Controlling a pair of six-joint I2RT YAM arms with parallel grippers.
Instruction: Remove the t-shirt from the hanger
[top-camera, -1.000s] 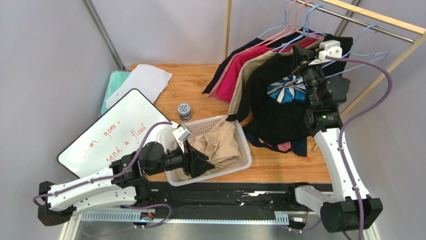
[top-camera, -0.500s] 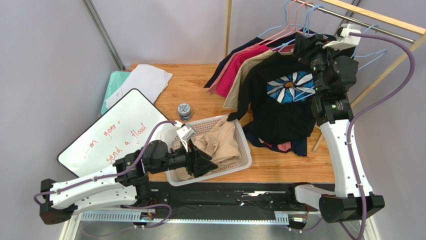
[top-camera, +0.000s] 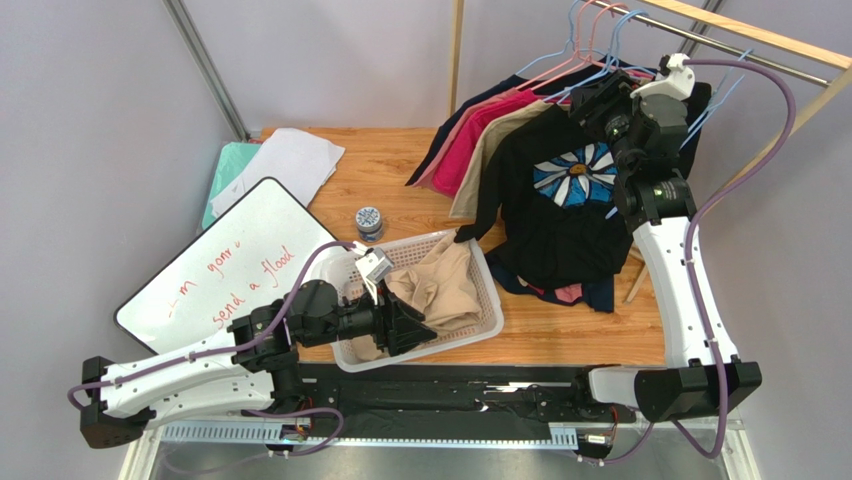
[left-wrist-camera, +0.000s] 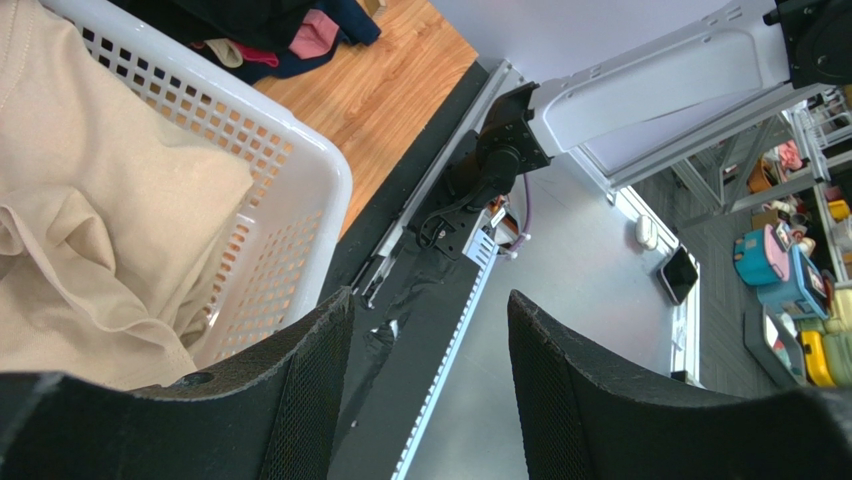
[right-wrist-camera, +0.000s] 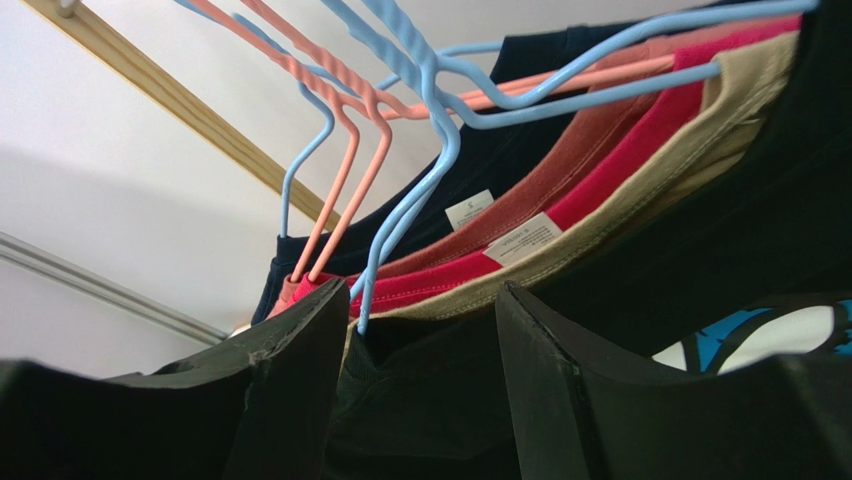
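A black t-shirt with a blue-and-white flower print hangs at the front of a row of shirts on a light blue hanger. My right gripper is up at its collar. In the right wrist view the right gripper is open, with the black collar and the hanger's wire in the gap between its fingers. My left gripper hovers low over the near corner of a white basket. The left gripper is open and holds nothing, beside the basket wall.
A beige garment lies in the basket. Red, tan and navy shirts hang behind the black one on pink and blue hangers from a metal rail. A whiteboard, papers and a small jar lie to the left.
My right arm has come down a little at the shirt's collar, and its jaws have gone from shut to open. The black shirt has hardly moved. The left arm has barely moved.
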